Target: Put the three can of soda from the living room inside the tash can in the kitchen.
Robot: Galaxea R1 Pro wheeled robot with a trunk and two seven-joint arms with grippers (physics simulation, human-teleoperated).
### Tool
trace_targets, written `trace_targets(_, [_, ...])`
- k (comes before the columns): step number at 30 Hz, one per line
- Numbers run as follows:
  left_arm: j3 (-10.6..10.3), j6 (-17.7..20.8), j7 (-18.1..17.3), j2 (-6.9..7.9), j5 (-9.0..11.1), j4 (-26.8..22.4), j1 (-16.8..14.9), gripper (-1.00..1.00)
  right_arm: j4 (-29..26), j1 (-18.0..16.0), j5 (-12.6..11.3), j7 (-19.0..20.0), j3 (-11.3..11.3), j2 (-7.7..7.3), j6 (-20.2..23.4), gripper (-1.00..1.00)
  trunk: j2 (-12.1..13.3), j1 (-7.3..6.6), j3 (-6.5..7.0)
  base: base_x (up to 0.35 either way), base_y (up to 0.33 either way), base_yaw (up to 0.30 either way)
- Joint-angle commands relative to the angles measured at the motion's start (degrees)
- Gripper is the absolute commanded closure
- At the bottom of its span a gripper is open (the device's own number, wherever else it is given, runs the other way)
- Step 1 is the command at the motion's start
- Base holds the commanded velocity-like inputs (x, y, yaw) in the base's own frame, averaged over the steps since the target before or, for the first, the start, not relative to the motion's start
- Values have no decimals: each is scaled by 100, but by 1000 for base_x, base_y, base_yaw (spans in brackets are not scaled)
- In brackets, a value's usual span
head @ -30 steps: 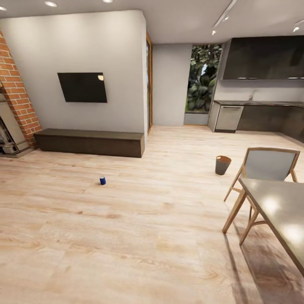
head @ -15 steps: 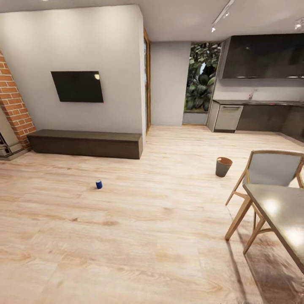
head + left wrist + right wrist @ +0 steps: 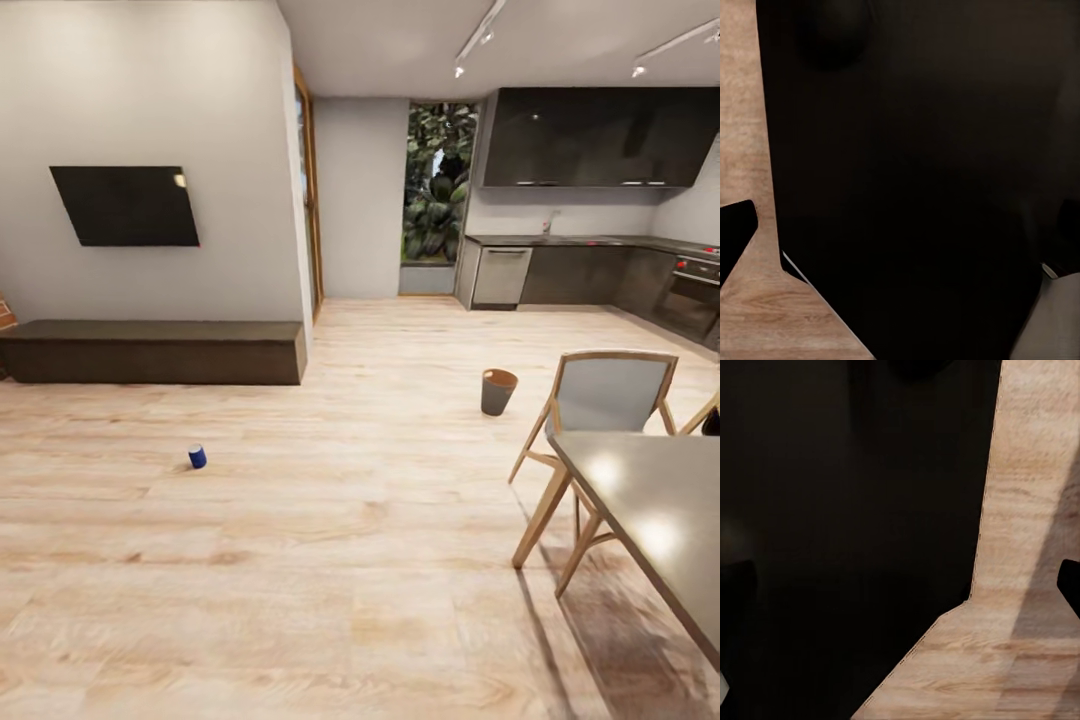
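One can of soda (image 3: 197, 456), small and blue with a pale top, stands upright on the pale wood floor at the left of the head view. The tash can (image 3: 497, 391), a small round tapered bin with a brown rim, sits on the floor farther off toward the kitchen's dark cabinets (image 3: 585, 275). In the left wrist view my left gripper (image 3: 900, 232) hangs over the floor against my dark body, fingers wide apart and nothing between them. My right gripper (image 3: 900, 592) is spread the same way and empty.
A grey table (image 3: 650, 510) and a wood-framed chair (image 3: 600, 400) stand close at the right. A long low dark bench (image 3: 150, 350) runs along the left wall under a black TV (image 3: 125, 205). Open floor lies between the can and the bin.
The head view has swung to the right, so the bench, can and bin have slid left in the picture and more of the kitchen shows. The things themselves have not moved.
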Motion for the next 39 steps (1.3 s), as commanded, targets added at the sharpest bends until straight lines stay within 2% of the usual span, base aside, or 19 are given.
trace_targets(1, [1, 8, 0, 2, 3, 0, 0, -100, 0, 0, 0, 0, 0, 1, 0, -100, 0, 0, 0, 317, 137, -61])
trace_targets(39, [11, 44, 0, -2, 16, 0, -3, -100, 0, 0, 9, 2, 9, -7, 0, -100, 0, 0, 0, 320, 140, -3])
